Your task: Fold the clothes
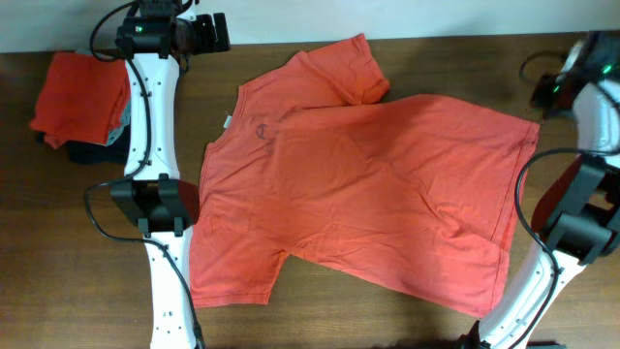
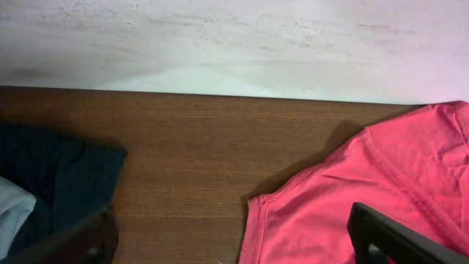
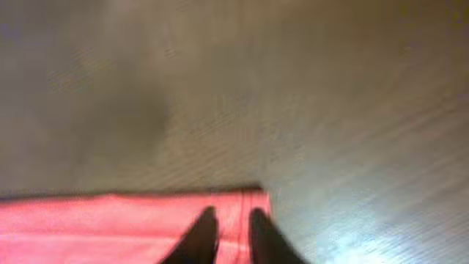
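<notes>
Several folded garments look done, the spread T-shirt [image 1: 368, 184] awaits every fold, its hem corner [image 3: 249, 202] beneath the right gripper [image 3: 234, 231] fingers, slightly parted, while the left gripper [image 2: 234, 246] gapes wide, empty.

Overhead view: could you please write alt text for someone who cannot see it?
An orange-red T-shirt lies spread, slightly rumpled, across a wooden table. Folded clothes sit far left; the left arm and right arm flank it.

You are looking at a dark brown wood-grain table [image 1: 339, 325] that is butting against a white, smudged wall [image 2: 234, 44]; light is glaring softly off the wood.
</notes>
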